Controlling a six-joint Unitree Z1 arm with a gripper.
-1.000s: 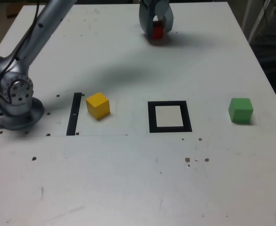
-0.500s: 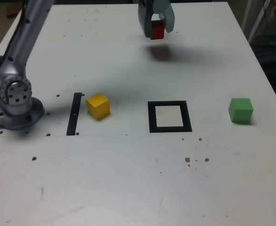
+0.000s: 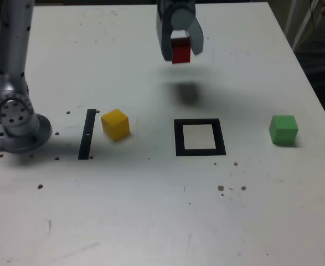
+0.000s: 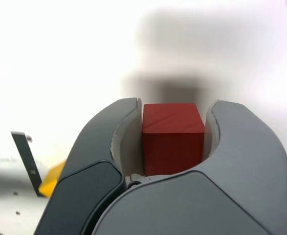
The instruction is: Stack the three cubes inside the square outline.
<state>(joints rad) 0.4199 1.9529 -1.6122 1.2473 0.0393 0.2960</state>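
My gripper (image 3: 181,51) is shut on the red cube (image 3: 181,53) and holds it in the air above the far middle of the table, its shadow falling on the surface below. In the wrist view the red cube (image 4: 173,137) sits squeezed between both grey fingers (image 4: 109,147). The yellow cube (image 3: 115,123) rests on the table to the exterior view's left of the square outline (image 3: 200,137). At the exterior view's right of the outline sits the green cube (image 3: 283,130). The outline's white centre holds nothing.
A thin black strip (image 3: 87,133) lies just left of the yellow cube in the exterior view. The arm's base (image 3: 15,119) stands at the table's left side. The table's right edge (image 3: 311,83) borders a dark area.
The gripper has lifted the red cube off the far table surface and carried it nearer, toward the square outline. The arm's upper link has swung more upright.
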